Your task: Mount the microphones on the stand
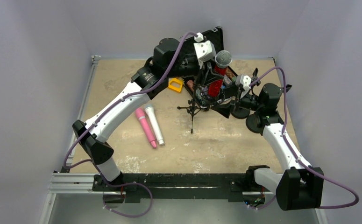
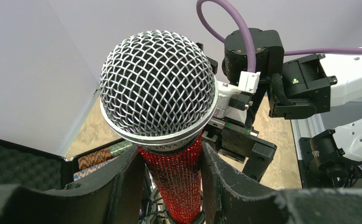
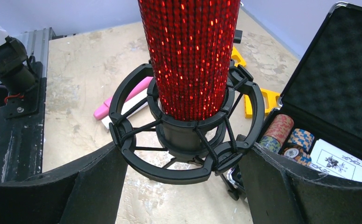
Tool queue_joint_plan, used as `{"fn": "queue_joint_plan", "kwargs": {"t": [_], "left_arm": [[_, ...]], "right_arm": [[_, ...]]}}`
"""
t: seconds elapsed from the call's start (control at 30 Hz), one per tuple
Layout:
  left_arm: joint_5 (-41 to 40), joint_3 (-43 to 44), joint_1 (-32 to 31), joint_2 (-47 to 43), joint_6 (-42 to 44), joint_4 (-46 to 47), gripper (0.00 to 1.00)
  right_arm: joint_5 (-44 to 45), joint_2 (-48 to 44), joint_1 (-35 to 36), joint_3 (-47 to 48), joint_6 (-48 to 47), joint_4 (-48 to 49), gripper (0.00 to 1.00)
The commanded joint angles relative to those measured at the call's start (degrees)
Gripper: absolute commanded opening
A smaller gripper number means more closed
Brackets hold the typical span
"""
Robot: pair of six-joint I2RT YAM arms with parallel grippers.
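three microphones in play.

top view: red microphone [image 1: 223, 59] stands upright at the far middle of the table [image 1: 225, 144], mesh head up. its lower body is buried in a clutter of black parts where both arms meet. the stand [image 1: 191, 112] shows only thin tripod legs and a bit of ring. which fingers touch what cannot be told here. pink microphone [image 1: 145, 127] and white microphone [image 1: 154, 124] lie side by side on the table left of the stand, well apart from it, with bare room all round them. yellow piece [image 1: 175, 84] lies near the left arm [image 1: 123, 100]. open black case [image 1: 215, 36] sits at the far edge, half hidden behind the wrist.

left wrist view: left gripper [image 2: 172, 186] is closed narrow on the red body just under the mesh head, with fingers [image 2: 123, 186] against each side. the head fills the upper middle of the frame and part of the stand's ring shows below. case foam is cut off at lower left.

right wrist view: right gripper [image 3: 183, 186] is spread wide, its two halves flanking the stand's ring mount. contact with the ring is unclear. the red body sits down in the ring's centre cup, and its head is cut off by the top edge. poker chips [image 3: 277, 133] sit in the case at right, close beside one finger. the pink and white microphones are partly hidden behind the ring.
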Motion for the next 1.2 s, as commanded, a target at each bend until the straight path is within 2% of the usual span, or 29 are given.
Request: {"fn": "queue_joint_plan", "kwargs": {"t": [0.0, 0.17, 0.53, 0.73, 0.83, 0.97, 1.17], "left_arm": [[-2.8, -2.3, 0.6, 5.8, 1.6, -13.7, 0.00], [-2.6, -2.7, 0.6, 7.7, 1.3, -15.1, 0.00], [-3.7, -14.0, 1.0, 5.3, 0.4, -9.1, 0.00], [-3.4, -14.3, 1.4, 3.4, -3.6, -4.8, 0.01], [-3.7, -12.7, 1.7, 2.6, -6.4, -4.3, 0.28], [-3.7, -11.8, 2.4, 1.0, -10.5, -3.2, 0.60], [-1.3, -12.5, 3.9, -2.2, -14.9, 0.6, 0.75]], "right_arm": [[-1.6, -1.0, 0.5, 0.9, 0.5, 6.6, 0.85], [-1.6, -1.3, 0.4, 0.6, 0.2, 6.2, 0.85], [-1.8, -1.8, 0.4, 0.3, -0.9, 5.0, 0.85], [-2.7, -2.2, 0.4, 1.4, -3.1, 1.3, 0.86], [-2.9, -2.8, 0.3, 3.1, -5.4, -3.4, 0.87], [-3.0, -3.8, 0.0, 3.9, -7.6, -7.1, 0.89], [-2.8, -5.1, -0.4, 4.7, -9.8, -11.6, 0.94]]}}
